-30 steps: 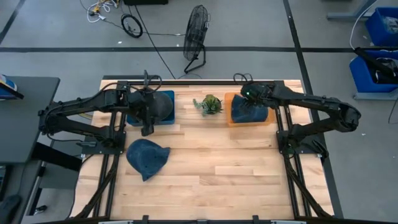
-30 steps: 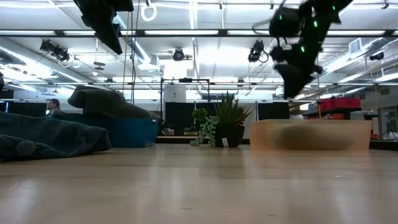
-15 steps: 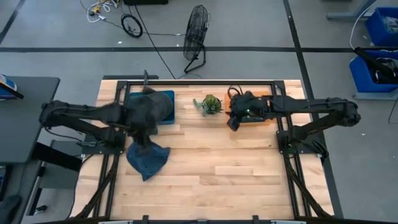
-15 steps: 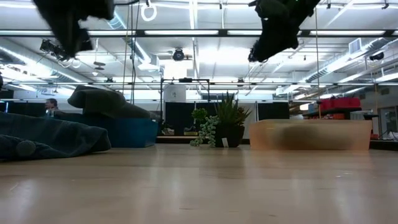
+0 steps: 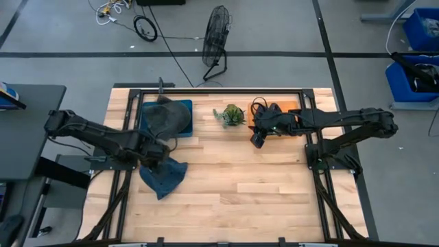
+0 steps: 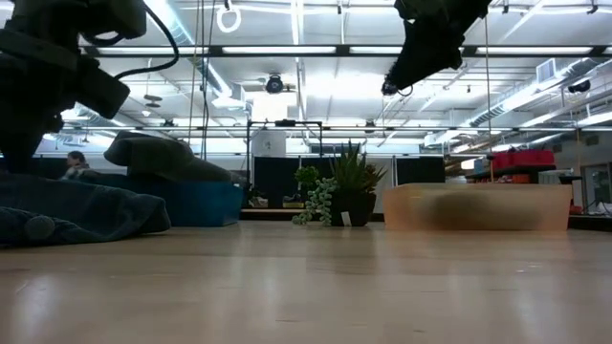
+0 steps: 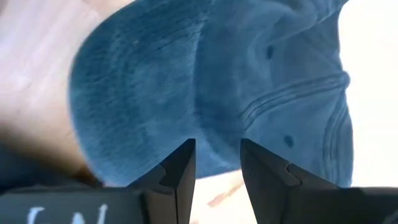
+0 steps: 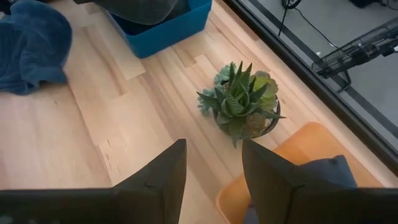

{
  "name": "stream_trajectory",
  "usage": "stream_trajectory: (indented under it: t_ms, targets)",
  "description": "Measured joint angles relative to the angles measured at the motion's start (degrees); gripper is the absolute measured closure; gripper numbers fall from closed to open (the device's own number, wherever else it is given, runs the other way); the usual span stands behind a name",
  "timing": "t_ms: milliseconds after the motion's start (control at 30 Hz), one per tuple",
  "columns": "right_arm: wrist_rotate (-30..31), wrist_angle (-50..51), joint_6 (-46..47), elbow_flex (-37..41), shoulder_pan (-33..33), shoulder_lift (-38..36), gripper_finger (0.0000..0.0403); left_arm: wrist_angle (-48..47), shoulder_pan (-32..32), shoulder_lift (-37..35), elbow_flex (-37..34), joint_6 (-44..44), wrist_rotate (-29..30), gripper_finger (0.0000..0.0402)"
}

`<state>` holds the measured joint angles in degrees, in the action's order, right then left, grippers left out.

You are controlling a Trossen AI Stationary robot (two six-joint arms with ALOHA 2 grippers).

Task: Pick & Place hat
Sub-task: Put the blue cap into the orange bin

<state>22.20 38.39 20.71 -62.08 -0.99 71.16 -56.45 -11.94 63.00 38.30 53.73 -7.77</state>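
Left gripper (image 5: 159, 152): poised right over the near edge of the blue hat (image 5: 162, 174), fingers parted narrowly with nothing between them, low above the cloth in the left wrist view.
Blue hat: lying loose on the tabletop (image 5: 233, 192), on the front side of the blue bin (image 5: 185, 118), not yet gripped.
Blue bin: at the tabletop's back edge, left of the plant (image 5: 230, 114), holding a dark grey hat (image 5: 164, 118).
Plant: between the two bins, upright in its pot.
Right gripper (image 5: 257, 139): raised above the tabletop just right of the plant, fingers parted and empty.
Orange bin (image 8: 292, 155): right of the plant, a dark blue hat (image 8: 326, 171) inside it.
Progress: judged partway; two hats already binned, the blue hat left to grasp, lift and place.
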Motion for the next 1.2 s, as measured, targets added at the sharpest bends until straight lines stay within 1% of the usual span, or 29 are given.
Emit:
stream_trajectory:
  t_ms: [100, 200, 333, 800, 967, 1100, 1200]
  targets:
    - [0.00, 0.05, -0.14, 0.00, -0.02, 0.00, 0.0244, 3.68, -0.88, 0.00, -1.21, 2.69, 0.04, 0.0273]
    - [0.46, 0.13, -0.17, 0.00, -0.02, 0.00, 0.0244, 5.04, -1.54, -0.02, -1.29, 4.25, 0.69, 0.0273]
    - [1.33, 0.20, -0.17, 0.00, -0.02, 0.00, 0.0244, 3.90, -1.56, 0.00, -1.28, 4.60, 2.10, 0.0273]
    - [1.35, 0.24, -0.17, 0.00, -0.02, 0.00, 0.0244, 3.68, -1.07, 0.21, -1.28, 5.35, 2.55, 0.0273]
    - [1.33, 0.29, -0.17, 0.00, -0.02, 0.00, 0.0244, 4.08, -1.45, 2.95, -1.24, 4.91, 3.65, 0.0273]
    - [1.34, 0.34, -0.19, 0.00, -0.02, 0.02, 0.0244, 4.59, -1.43, 6.10, -1.24, 2.22, 3.70, 0.0274]
    - [1.35, 0.35, -0.19, 0.00, -0.02, 0.02, 0.0244, 5.00, -1.43, 7.84, -1.18, 0.65, 3.70, 0.0288]
